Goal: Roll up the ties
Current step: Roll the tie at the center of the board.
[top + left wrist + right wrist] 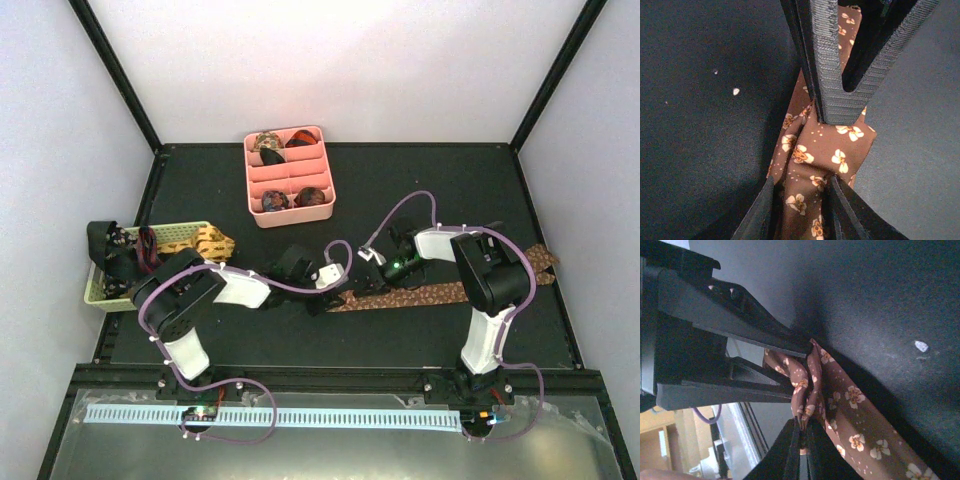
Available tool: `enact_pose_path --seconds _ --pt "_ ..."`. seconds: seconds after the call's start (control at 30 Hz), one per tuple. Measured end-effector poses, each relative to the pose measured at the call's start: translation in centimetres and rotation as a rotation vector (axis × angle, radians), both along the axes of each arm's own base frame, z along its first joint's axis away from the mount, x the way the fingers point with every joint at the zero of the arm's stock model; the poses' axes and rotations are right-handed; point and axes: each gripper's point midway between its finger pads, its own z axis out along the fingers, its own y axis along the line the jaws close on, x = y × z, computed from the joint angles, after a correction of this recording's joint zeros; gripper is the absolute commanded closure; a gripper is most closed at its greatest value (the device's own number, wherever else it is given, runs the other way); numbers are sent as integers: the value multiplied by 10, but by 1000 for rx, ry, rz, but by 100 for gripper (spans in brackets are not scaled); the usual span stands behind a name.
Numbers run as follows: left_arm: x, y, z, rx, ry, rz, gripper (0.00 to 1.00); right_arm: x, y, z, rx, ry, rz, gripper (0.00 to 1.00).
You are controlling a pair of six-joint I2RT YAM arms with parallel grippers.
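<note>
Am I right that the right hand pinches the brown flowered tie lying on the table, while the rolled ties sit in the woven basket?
Not quite: the top external view shows the rolled ties in the pink divided tray, not the woven basket. The right hand does pinch the brown flowered tie.

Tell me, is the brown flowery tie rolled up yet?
Not yet. The brown tie lies mostly stretched out; only its end is bunched up.
</note>
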Motion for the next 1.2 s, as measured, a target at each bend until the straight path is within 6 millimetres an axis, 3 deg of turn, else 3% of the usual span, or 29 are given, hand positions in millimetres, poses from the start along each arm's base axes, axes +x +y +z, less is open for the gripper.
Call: enact_pose_path --seconds 0.07,0.1,0.2,0.4,0.57,0.7,0.87,1.07,1.2 --pt "0 0 0 0 0 -1 51 1 0 0 0 -4 2 98" --pt "0 0 0 -1 0 0 38 1 0 0 -1 -5 3 98" --pt "1 2 6 -10 -22 -5 22 1 0 0 -1 -5 2 98" --pt "2 1 32 -60 -144 -56 12 1 0 0 -1 -4 2 98" --pt "8 -6 21 -28 -173 -100 4 1 0 0 -1 -2 1 99" --pt "12 -11 8 3 -177 -129 6 1 0 1 0 -1 0 98" --pt "6 -19 -2 34 -206 -191 16 0 1 2 7 2 1 98" --pt "-4 -24 -6 64 -257 -251 46 0 3 5 24 16 -3 99" --pt "-5 -25 -6 67 -264 -253 61 -1 3 6 27 19 -3 98"
